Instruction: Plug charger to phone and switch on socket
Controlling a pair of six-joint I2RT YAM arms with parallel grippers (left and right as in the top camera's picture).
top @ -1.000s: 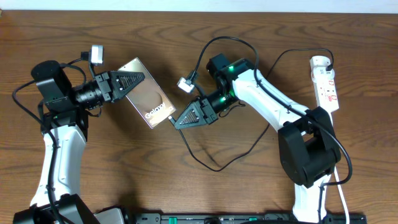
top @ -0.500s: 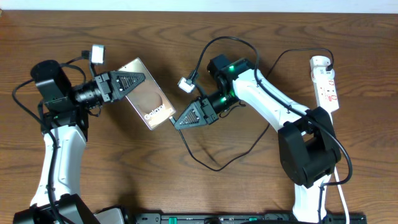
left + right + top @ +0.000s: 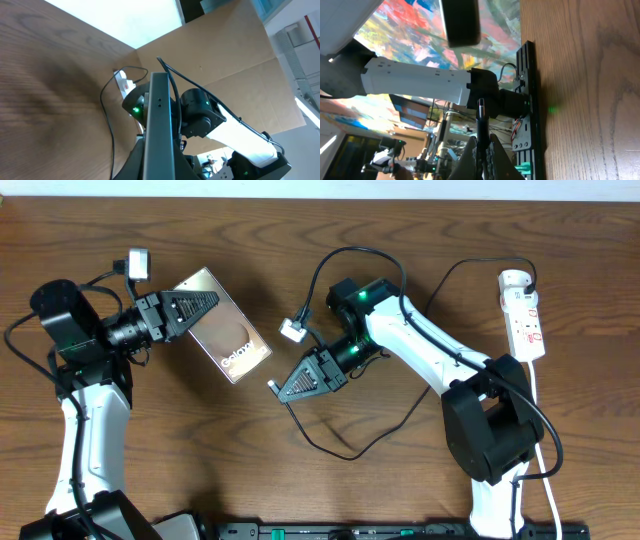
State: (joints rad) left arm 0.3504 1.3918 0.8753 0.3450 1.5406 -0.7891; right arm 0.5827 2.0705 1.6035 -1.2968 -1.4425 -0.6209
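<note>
Here the flat, rectangular bronze-gold phone (image 3: 225, 335), its glossy back marked with white "Galaxy" lettering, is held above the brown wood-grain table (image 3: 200, 460). It lies at a slant left of the table's middle. The left gripper (image 3: 200, 305) has its ribbed black triangular fingers closed on the phone's upper-left end. In the left wrist view the phone shows only as a thin grey metallic edge running straight up from between those fingers. The long thin black charger cable (image 3: 480, 120) is pinched between the closed fingers of the right gripper (image 3: 290, 385). Its small connector tip (image 3: 272, 385) pokes out beyond the fingertips toward the phone. From there the cable sags in a loose loop across the wood, and it also arcs over to the rounded upper end of the socket (image 3: 523, 315). The socket is a white elongated plastic power strip with red markings, lying flat near the table's right edge, well apart from both grippers. Half a second ago the connector tip sat right against the phone's lower-right edge. Since then the left arm has carried the phone up and to the left, and the right gripper has dropped slightly. A clear strip of bare wood now separates tip and phone. The socket has not moved.
</note>
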